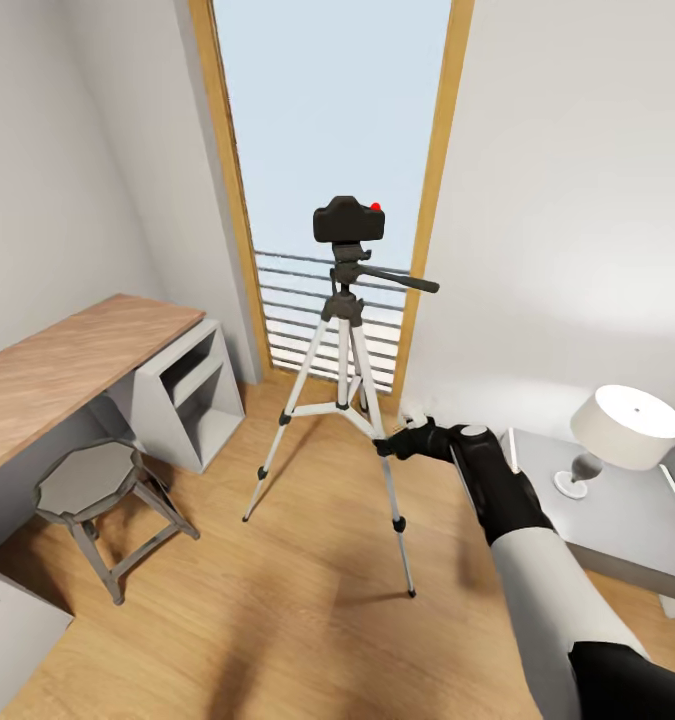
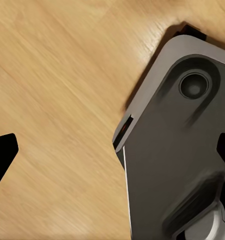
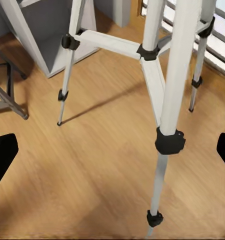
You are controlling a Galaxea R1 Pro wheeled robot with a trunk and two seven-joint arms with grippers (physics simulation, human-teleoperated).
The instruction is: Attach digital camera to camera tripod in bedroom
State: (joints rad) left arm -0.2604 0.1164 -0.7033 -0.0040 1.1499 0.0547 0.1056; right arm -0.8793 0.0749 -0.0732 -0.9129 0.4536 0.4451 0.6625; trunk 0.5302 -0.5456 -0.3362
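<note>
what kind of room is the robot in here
Most likely a bedroom or small study: a wood-topped desk with a stool along one wall, a bedside table carrying a lamp, and a tall wood-framed window behind the camera tripod.

Wood floor [image 1: 277, 620] — camera tripod [image 1: 347, 400], stool [image 1: 97, 500]
</note>
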